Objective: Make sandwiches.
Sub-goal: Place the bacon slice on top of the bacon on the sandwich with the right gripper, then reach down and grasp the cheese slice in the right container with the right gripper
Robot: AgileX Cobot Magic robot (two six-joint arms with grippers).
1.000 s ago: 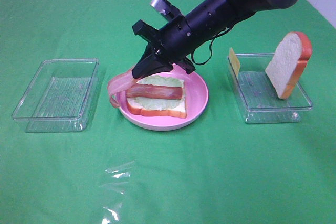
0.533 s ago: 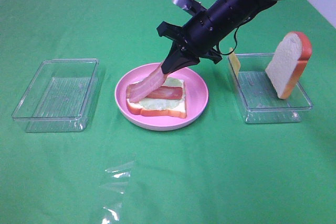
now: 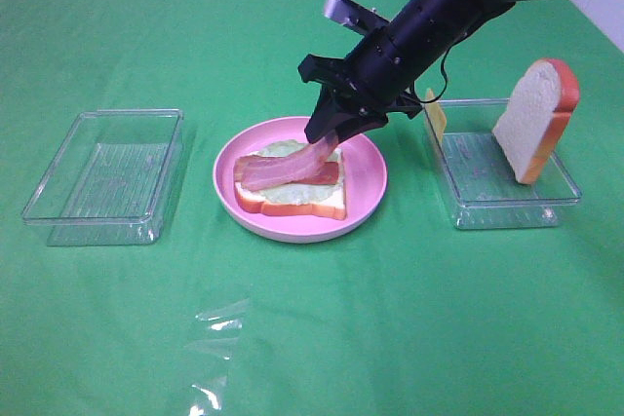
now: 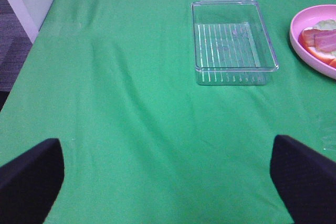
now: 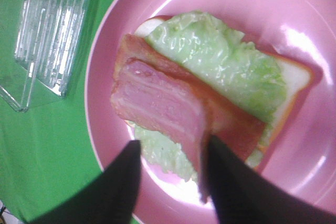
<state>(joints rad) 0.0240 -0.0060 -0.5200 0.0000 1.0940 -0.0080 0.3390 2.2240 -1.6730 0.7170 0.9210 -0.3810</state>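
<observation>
On the pink plate (image 3: 370,197) lies a half-built sandwich: a white bread slice (image 3: 292,204), pale lettuce (image 3: 278,149) and a flat bacon strip (image 3: 330,174). A second bacon strip (image 3: 292,168) drapes across it, its upper end rising to my right gripper (image 3: 331,132) just above the plate's back. In the right wrist view that gripper (image 5: 170,148) has its fingers apart, and the bacon (image 5: 157,100) leans on one finger. The other bread slice (image 3: 534,119) and the cheese slice (image 3: 435,116) stand in the right tray (image 3: 497,204). My left gripper (image 4: 168,156) hangs open over bare cloth.
An empty clear tray (image 3: 107,177) stands left of the plate and also appears in the left wrist view as the same tray (image 4: 231,40). A scrap of clear film (image 3: 219,323) lies on the green cloth near the front.
The right gripper carried the dangling bacon strip from the plate's left edge to the right and laid it over the sandwich. Its jaws have parted. The left arm has not moved.
</observation>
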